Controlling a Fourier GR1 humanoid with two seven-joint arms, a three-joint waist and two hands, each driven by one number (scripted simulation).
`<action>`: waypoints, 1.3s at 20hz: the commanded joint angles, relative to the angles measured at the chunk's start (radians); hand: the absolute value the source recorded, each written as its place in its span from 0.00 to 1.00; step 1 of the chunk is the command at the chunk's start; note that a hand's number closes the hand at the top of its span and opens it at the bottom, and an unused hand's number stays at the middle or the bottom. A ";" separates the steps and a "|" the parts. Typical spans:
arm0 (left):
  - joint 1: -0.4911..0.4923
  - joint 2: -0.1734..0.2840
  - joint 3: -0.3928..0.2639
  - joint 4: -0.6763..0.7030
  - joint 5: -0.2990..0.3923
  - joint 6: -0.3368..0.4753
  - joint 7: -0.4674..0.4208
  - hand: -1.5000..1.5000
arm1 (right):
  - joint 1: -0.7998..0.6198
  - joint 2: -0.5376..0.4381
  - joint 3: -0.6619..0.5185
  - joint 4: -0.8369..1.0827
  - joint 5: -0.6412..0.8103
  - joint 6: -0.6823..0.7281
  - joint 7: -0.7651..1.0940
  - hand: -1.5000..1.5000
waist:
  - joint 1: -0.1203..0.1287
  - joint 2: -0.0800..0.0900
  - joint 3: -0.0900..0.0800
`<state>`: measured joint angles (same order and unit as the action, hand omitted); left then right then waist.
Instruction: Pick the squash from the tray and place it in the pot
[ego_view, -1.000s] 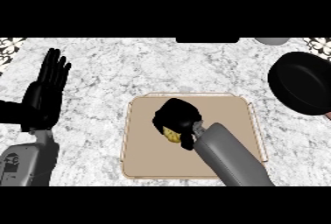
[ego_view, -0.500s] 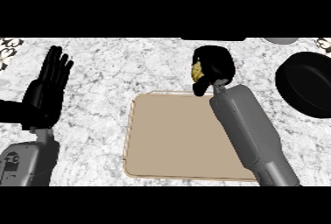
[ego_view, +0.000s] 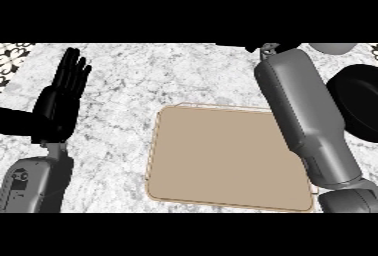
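Head view, looking steeply down on a counter (ego_view: 184, 75) of white marble veined with grey. One flat tray (ego_view: 225, 157) lies at centre: tan, matte, roughly square with rounded corners and a thin pale rim; its surface is bare. One pan (ego_view: 358, 102), black and round, sits at the right edge and is cut off by the frame. A pale grey rounded object (ego_view: 332, 48) shows partly at the upper right margin, and a dark floral pattern (ego_view: 11, 57) marks the upper left corner.

Two grey forearms enter from below. The right forearm (ego_view: 303, 115) runs along the tray's right side, between tray and pan, up to the top margin; the right hand lies beyond that margin, so its state cannot be told. The squash is not visible in this view. The left hand (ego_view: 59, 105), black, rests released at the left, fingers straight and pointing up, well apart from the tray.

Open marble lies between the left hand and the tray.
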<state>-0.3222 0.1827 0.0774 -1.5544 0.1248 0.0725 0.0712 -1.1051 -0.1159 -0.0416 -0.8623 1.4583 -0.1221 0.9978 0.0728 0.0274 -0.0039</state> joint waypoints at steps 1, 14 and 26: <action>0.005 -0.010 -0.006 0.020 -0.009 0.002 -0.020 0.50 | -0.090 -0.061 -0.009 0.084 0.153 -0.091 0.205 1.00 | -0.006 -0.001 0.001; 0.063 -0.027 0.004 -0.017 -0.025 0.042 -0.006 0.50 | -0.061 -0.108 -0.140 0.101 0.220 -0.043 0.241 1.00 | -0.068 -0.029 0.004; 0.041 0.004 0.047 -0.023 0.005 0.025 0.032 0.50 | 0.278 -0.305 -0.281 -0.165 0.027 -0.094 -0.060 1.00 | -0.078 -0.030 0.004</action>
<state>-0.2622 0.1816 0.1183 -1.5537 0.1183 0.0931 0.0541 -0.9139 -0.3815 -0.2841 -0.9846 1.5443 -0.2025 0.9795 -0.0101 -0.0040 0.0000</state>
